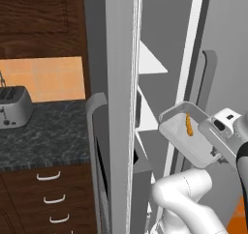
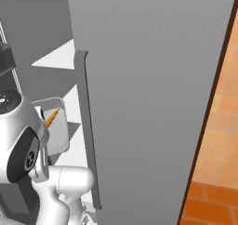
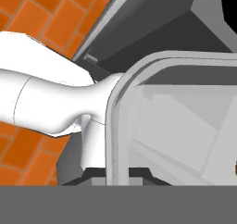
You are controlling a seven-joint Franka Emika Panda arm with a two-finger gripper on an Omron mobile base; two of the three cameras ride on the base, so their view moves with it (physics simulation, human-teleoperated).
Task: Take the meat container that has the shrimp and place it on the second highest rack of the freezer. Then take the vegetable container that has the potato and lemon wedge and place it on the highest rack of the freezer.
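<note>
So the gripper (image 1: 213, 153) is clamped tight on the near rim of the meat container (image 1: 181, 136), holding it up in the air at a tilt, well off any shelf. The shrimp (image 1: 189, 124) lies inside on the container's floor, toward the end away from the hand. In the hand view the container's rim (image 3: 113, 126) runs up right between the finger tips, so close that the tips themselves are mostly cut off at the bottom edge and hard to make out.

From the right base view the arm's own head covers most of the container (image 2: 58, 126), with just a corner and an orange sliver of shrimp (image 2: 52, 117) peeking out.

Just past the container is the open freezer (image 1: 160, 78), white shelves stacked inside. The container hangs in front of them, roughly level with a middle shelf, but I can't tell which rack it lines up with.

Further off on the left, a dark speckled counter (image 1: 48, 136) over wooden drawers (image 1: 51, 199), with a toaster (image 1: 14, 107) near its back edge. Orange tile floor (image 2: 209, 196) down below.
</note>
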